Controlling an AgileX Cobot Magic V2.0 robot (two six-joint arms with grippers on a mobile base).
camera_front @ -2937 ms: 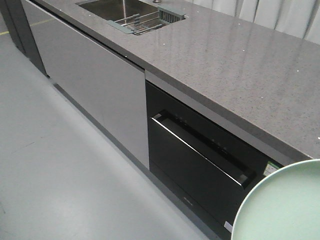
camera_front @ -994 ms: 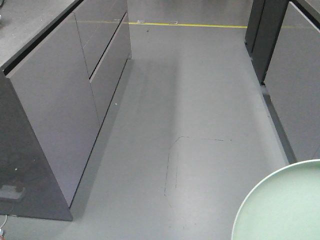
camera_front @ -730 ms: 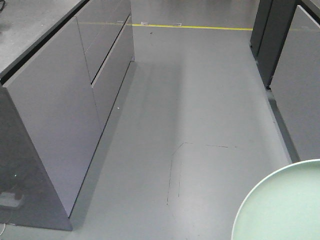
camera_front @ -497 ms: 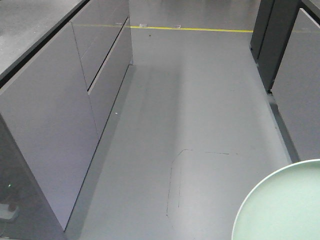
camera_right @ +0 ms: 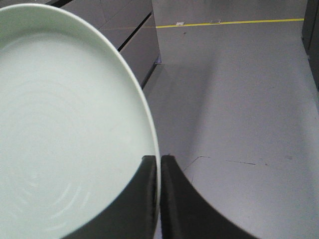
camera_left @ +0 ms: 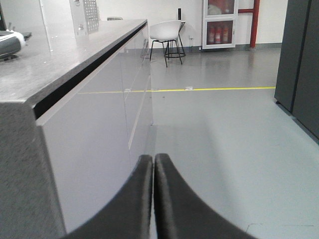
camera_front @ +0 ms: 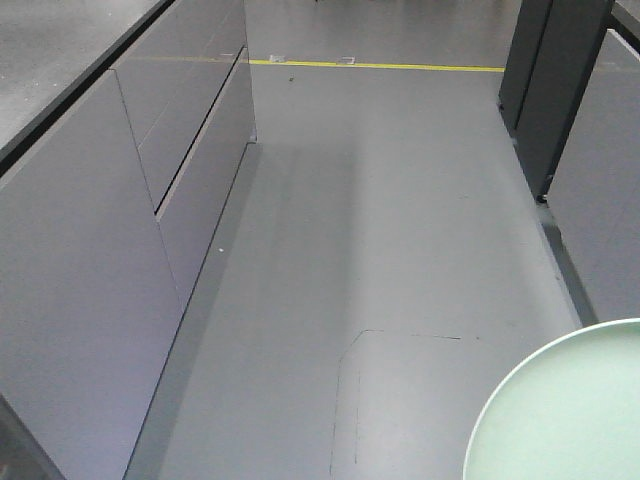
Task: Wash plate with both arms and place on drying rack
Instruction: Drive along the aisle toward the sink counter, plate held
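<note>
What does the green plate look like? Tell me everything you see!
The plate is round, pale mint green, smooth and glossy, with a low raised rim and faint circular rings on its face. It is empty. The right gripper pinches its rim, holding it in the air over the grey floor. Nothing else is seen touching it.

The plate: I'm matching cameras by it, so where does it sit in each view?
Exterior front-facing: the plate fills the bottom right corner, cut off by the frame.
Left wrist: not in it; only the shut left gripper shows at the bottom.
Right wrist: it fills the left side, its rim pinched in the right gripper.
Shared landmark: the yellow floor line, far across the floor in all three.
</note>
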